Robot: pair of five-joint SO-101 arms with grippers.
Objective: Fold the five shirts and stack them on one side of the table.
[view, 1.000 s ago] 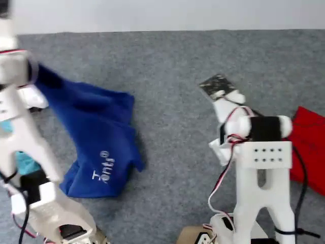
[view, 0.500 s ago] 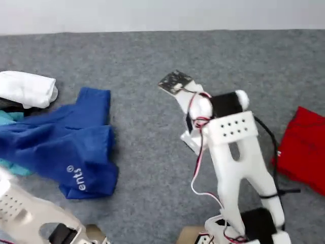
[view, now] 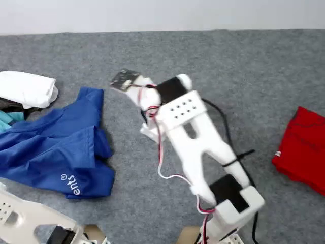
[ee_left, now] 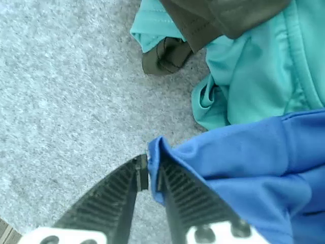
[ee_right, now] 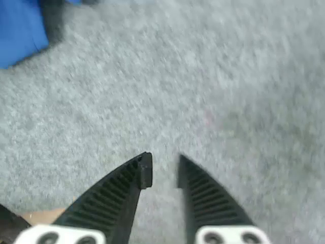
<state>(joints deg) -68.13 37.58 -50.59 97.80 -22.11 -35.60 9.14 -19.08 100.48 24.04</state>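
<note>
Spreading wide, grey felt table, white wall behind, blue shirt rumpled.

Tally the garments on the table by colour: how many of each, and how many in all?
blue shirt: 1
red shirt: 1
white shirt: 1
teal shirt: 1
dark olive garment: 1
Total: 5

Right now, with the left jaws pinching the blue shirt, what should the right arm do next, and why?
Probably ease the right arm toward the blue shirt: its jaws stand open over bare carpet, with the shirt's edge just ahead.
</note>
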